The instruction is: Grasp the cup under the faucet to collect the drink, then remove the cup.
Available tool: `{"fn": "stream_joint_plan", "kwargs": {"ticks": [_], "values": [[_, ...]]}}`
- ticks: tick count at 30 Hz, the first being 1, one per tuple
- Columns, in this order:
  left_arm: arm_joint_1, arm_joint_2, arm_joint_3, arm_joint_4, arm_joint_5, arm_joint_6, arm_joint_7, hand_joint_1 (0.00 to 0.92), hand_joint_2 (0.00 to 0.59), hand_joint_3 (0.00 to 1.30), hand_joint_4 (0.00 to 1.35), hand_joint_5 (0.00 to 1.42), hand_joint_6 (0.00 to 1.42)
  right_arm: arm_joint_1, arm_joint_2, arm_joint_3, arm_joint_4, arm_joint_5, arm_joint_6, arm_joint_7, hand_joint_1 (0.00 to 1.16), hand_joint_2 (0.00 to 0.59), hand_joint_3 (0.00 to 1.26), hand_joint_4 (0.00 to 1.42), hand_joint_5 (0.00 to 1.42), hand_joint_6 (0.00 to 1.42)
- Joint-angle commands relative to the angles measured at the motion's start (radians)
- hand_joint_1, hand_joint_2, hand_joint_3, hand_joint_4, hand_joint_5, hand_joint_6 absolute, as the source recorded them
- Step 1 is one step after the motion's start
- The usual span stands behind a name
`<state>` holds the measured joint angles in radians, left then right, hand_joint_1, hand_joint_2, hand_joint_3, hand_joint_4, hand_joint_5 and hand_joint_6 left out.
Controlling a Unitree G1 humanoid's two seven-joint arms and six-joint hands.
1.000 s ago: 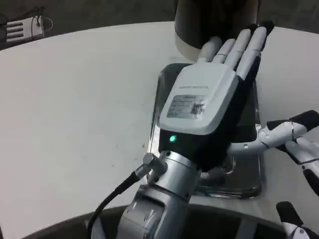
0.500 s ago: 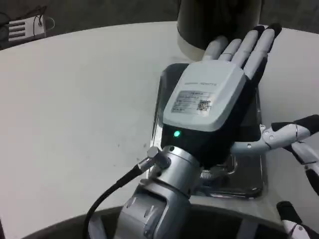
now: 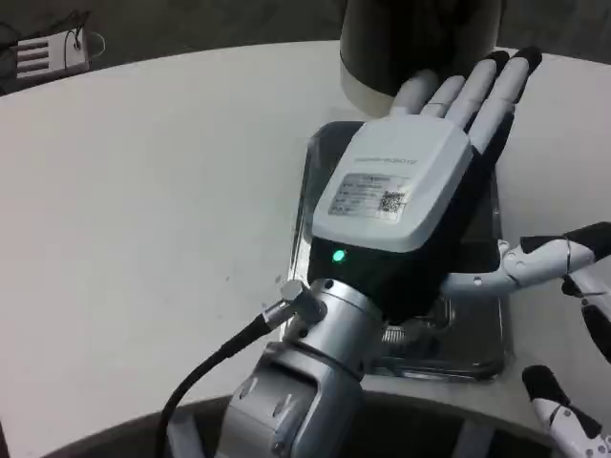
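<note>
White round table [image 3: 143,219], dark floor behind. Metal tray [image 3: 477,334] at table's near right, under left hand [image 3: 401,205]; fingers straight, spread, holding nothing, reaching to dispenser base [image 3: 382,57]. Cup hidden. Right hand [image 3: 568,286] at right edge; grip unclear. White rack [image 3: 43,54] far left.

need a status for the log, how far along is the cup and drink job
Done: nothing visible yet. In hand: the left hand is stretched flat over the metal tray, fingers toward the dispenser, hiding any cup. The right hand waits beside the tray, fingers apart. Left: grasping, filling, removing.
</note>
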<state>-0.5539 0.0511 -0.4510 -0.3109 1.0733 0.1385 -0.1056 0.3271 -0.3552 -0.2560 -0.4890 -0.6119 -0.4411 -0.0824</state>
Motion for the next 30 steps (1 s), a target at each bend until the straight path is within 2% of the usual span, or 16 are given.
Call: {"fn": "stream_joint_plan", "kwargs": {"ticks": [1, 14, 22, 30], "values": [[0.014, 0.014, -0.031, 0.004, 0.005, -0.007, -0.054, 0.000, 0.147, 0.00, 0.00, 0.09, 0.00, -0.018, 0.000, 0.019, 0.011, 0.022, 0.018, 0.018, 0.28, 0.400, 0.05, 0.11, 0.18, 0.28], [0.022, 0.027, -0.024, -0.016, 0.004, -0.002, -0.060, 0.000, 0.147, 0.00, 0.00, 0.09, 0.00, -0.074, -0.003, 0.062, 0.063, 0.063, 0.056, 0.049, 0.27, 0.361, 0.03, 0.09, 0.17, 0.27], [0.032, 0.029, -0.021, -0.029, 0.005, 0.002, -0.058, 0.000, 0.147, 0.00, 0.00, 0.09, 0.00, -0.102, -0.005, 0.086, 0.092, 0.073, 0.063, 0.052, 0.28, 0.356, 0.03, 0.09, 0.17, 0.27], [0.039, 0.030, -0.018, -0.042, 0.011, 0.006, -0.052, 0.000, 0.147, 0.00, 0.00, 0.10, 0.00, -0.138, -0.006, 0.113, 0.115, 0.056, 0.064, 0.042, 0.31, 0.342, 0.02, 0.07, 0.16, 0.27]]}}
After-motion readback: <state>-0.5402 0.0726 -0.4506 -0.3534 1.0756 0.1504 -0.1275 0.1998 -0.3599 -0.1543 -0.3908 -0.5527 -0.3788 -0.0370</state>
